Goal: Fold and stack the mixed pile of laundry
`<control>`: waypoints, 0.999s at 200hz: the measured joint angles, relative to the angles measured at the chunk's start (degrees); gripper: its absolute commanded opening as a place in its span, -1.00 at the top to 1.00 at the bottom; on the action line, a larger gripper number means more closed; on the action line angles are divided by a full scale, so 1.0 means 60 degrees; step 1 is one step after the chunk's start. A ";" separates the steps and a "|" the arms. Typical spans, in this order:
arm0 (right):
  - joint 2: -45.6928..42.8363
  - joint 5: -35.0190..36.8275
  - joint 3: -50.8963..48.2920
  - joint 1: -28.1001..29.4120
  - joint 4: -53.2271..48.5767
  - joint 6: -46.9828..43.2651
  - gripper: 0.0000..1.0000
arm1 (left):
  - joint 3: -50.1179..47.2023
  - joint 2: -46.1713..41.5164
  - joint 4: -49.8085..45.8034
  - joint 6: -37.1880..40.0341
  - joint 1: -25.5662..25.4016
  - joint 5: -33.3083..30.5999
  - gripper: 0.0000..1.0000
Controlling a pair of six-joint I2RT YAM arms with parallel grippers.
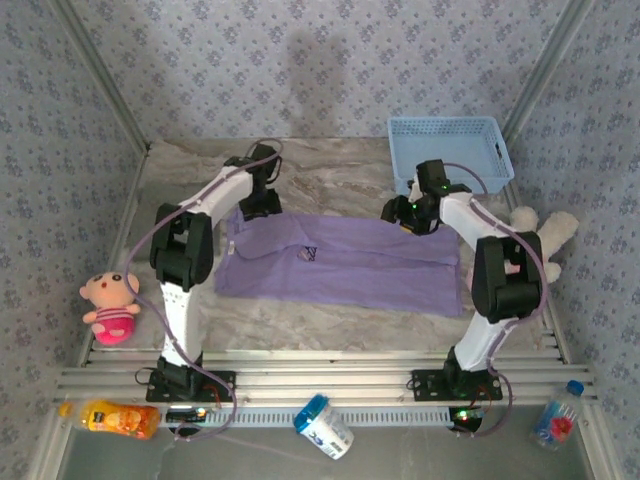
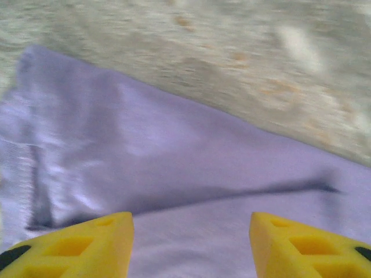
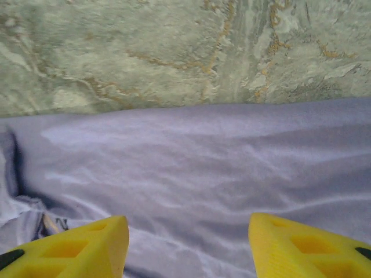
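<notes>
The lavender T-shirt [image 1: 340, 265] lies flat across the middle of the marble table as a wide folded band, with small dark lettering [image 1: 308, 254] showing near its middle. My left gripper [image 1: 262, 208] hovers over the shirt's far left edge. In the left wrist view it stands open [image 2: 191, 243] above the purple cloth [image 2: 191, 174], with nothing between its yellow fingers [image 2: 87, 246]. Over the far right edge my right gripper [image 1: 405, 218] is also open [image 3: 188, 243], and bare cloth [image 3: 191, 168] shows between its fingers [image 3: 301, 246].
A light blue basket [image 1: 450, 150] stands at the back right. A white plush toy [image 1: 545, 235] lies right of the right arm, and a pink plush [image 1: 110, 300] sits at the left edge. Bottles [image 1: 120, 418] [image 1: 555, 418] and a white container [image 1: 325, 427] lie along the near rail.
</notes>
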 measured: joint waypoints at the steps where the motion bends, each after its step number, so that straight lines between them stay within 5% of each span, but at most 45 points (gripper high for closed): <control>1: -0.0025 0.0000 -0.0018 0.0000 0.0004 -0.0007 -0.19 | 0.0029 -0.0007 0.0000 -0.0015 -0.0033 0.0007 -0.12; 51: -0.0969 0.0011 -0.1362 -0.0262 -0.0171 -0.0018 -0.19 | 0.1304 0.0499 0.0025 -0.0379 -0.1016 0.0397 -0.05; 138: -0.1854 0.0270 -0.1996 -0.0499 -0.0357 -0.0022 -0.20 | 0.2718 0.2313 -0.0878 -0.0721 -0.1177 -0.0113 0.17; 200: -0.1880 0.0270 -0.2091 -0.0568 -0.0368 -0.0025 -0.20 | 0.2721 0.2313 -0.1049 -0.0907 -0.1239 -0.0448 0.88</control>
